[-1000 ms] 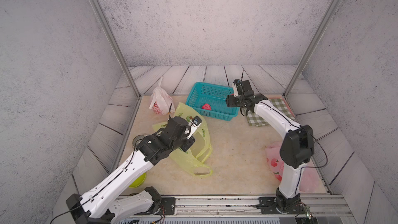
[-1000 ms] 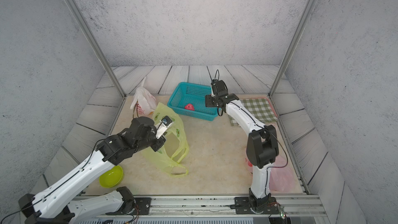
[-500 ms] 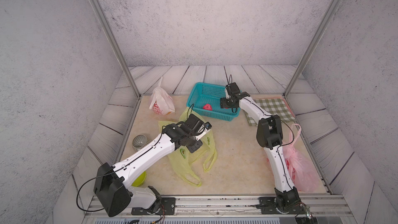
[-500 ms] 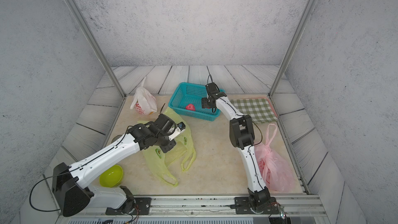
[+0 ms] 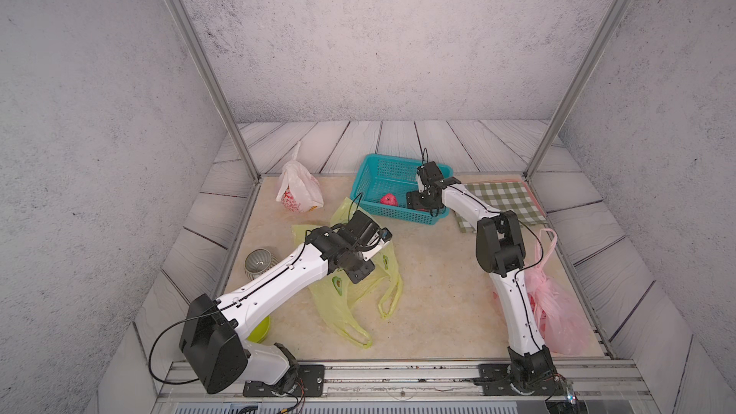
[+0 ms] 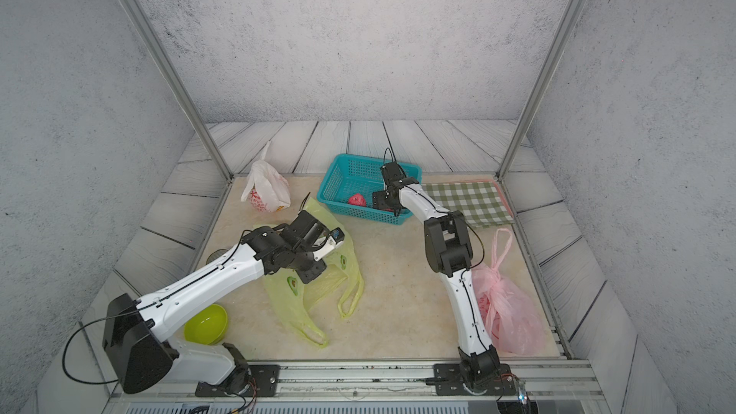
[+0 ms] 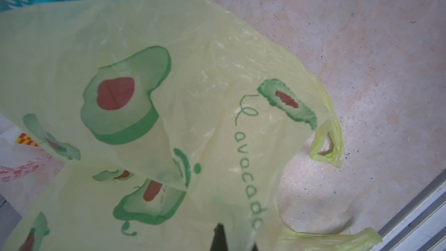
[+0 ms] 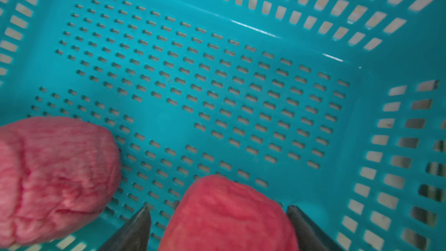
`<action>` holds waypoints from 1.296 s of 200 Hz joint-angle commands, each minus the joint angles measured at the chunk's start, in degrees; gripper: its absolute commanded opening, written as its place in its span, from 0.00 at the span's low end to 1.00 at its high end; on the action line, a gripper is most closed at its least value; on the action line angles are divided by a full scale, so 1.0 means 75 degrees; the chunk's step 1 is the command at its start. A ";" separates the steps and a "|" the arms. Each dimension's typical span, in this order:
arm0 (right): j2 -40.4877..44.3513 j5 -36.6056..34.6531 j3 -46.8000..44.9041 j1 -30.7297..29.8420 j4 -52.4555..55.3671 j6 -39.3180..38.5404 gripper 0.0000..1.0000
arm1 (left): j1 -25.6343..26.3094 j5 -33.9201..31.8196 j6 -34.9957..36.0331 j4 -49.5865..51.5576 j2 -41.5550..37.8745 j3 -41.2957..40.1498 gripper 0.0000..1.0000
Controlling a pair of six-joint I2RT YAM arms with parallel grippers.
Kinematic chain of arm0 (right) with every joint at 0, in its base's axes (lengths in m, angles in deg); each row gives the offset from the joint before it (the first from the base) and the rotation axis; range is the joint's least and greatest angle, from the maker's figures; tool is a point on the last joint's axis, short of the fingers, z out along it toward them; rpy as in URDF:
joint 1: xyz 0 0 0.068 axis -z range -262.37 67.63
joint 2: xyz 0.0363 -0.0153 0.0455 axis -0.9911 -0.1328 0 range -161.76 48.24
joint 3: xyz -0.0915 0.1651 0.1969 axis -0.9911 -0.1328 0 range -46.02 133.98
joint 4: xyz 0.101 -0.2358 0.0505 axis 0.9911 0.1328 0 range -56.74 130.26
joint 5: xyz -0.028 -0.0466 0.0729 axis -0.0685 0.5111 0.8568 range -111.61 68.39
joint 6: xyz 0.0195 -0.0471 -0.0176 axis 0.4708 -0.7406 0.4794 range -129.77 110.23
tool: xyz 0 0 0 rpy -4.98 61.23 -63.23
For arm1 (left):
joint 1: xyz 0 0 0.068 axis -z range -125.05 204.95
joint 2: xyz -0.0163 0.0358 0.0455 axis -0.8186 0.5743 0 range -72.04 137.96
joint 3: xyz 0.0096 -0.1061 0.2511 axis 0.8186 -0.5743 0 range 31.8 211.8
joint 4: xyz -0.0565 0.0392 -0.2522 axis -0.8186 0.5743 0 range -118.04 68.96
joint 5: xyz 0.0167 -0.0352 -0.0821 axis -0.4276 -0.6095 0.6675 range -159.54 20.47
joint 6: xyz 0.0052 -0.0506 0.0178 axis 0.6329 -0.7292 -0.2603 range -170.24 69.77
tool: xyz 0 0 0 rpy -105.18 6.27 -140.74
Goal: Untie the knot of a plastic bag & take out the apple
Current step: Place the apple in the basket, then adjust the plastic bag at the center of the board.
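Observation:
The yellow-green plastic bag (image 5: 350,304) (image 6: 302,304) with avocado prints lies slack on the table, its handle loops loose with no knot showing. My left gripper (image 5: 382,234) (image 6: 336,234) is shut on a fold of the bag (image 7: 193,92); in the left wrist view the film covers the left gripper (image 7: 231,235). My right gripper (image 5: 414,203) (image 6: 378,203) is down inside the teal basket (image 5: 376,169) (image 8: 241,80). It stands open, with a red apple (image 8: 229,216) between the fingers (image 8: 135,228) and a gap on each side. A second apple (image 5: 389,199) (image 6: 357,199) (image 8: 53,177) lies beside it.
A white bag with red print (image 5: 296,193) stands at the back left. A pink bag (image 5: 557,312) lies by the right arm's base. A checked cloth (image 5: 502,201) is right of the basket. A grey bowl (image 5: 261,264) and a green bowl (image 6: 206,324) sit at the left.
My right gripper has dropped from the basket's right rim into the basket and its jaws have widened off the apple. The left arm has shifted slightly right and the bag has sagged flatter.

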 commanded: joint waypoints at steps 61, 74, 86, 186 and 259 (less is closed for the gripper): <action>0.4433 0.0280 -0.2822 -0.0252 -0.0615 -0.0110 0.89 | -0.0006 0.0895 0.0010 -0.0114 -0.0427 0.0217 0.00; 0.5349 0.0401 -0.3829 -0.0363 -0.0865 -0.0052 0.89 | 0.0084 0.1799 0.0153 -0.0461 -0.0754 0.0073 0.00; 0.6180 0.0395 -0.4712 -0.0502 -0.1012 -0.0026 0.89 | 0.0320 0.2299 0.0291 -0.0895 -0.1145 -0.0190 0.00; 1.0005 0.0522 -0.7747 -0.2244 -0.0769 0.0072 0.87 | 0.0857 0.2113 -0.2635 -0.2585 -0.2846 -0.1695 0.84; 1.0697 0.1589 -0.7958 -0.2283 -0.0752 0.0760 0.86 | 0.0799 0.3591 -0.4418 -0.4277 -0.3008 -0.1653 0.99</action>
